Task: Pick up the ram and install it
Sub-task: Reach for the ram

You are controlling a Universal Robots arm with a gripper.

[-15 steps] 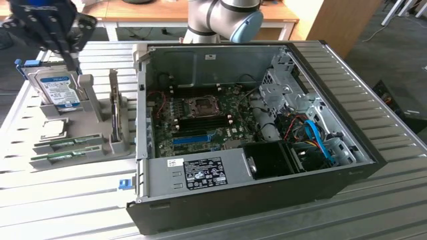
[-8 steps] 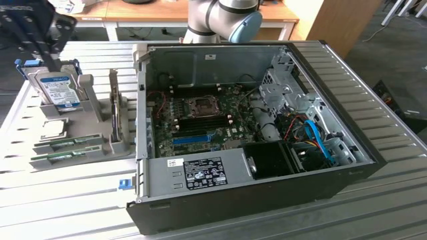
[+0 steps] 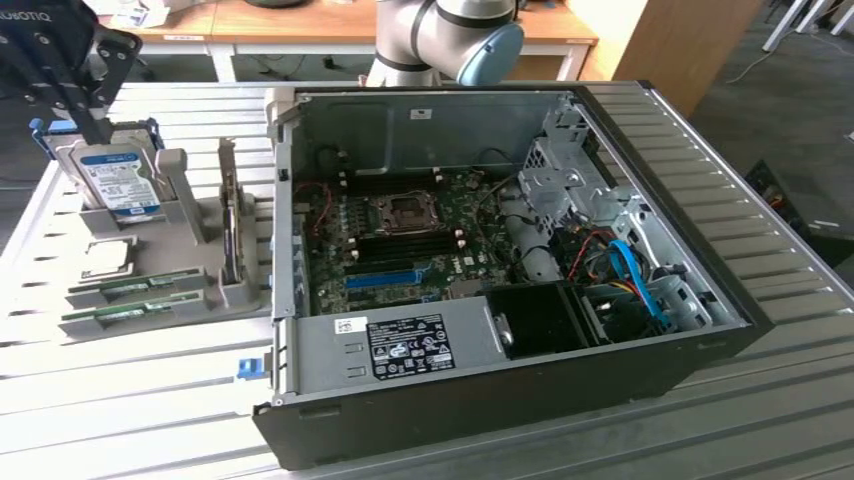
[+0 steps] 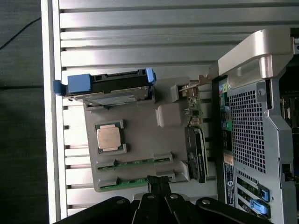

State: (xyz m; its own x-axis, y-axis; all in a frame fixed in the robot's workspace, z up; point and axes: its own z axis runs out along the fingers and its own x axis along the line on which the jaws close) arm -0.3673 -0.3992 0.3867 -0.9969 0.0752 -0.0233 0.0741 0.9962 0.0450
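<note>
A: How many parts are you seeing on the desk (image 3: 781,420)?
B: Counting two ram sticks (image 3: 134,287) (image 3: 127,313), one hard drive (image 3: 118,178), one processor (image 3: 107,258), one expansion card (image 3: 238,235), all sitting in one grey holder (image 3: 167,255). One open PC case (image 3: 467,405) lying alongside.

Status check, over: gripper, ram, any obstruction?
Gripper shut, empty, above the holder. Two ram sticks seated in it, untouched. No obstruction seen.
</note>
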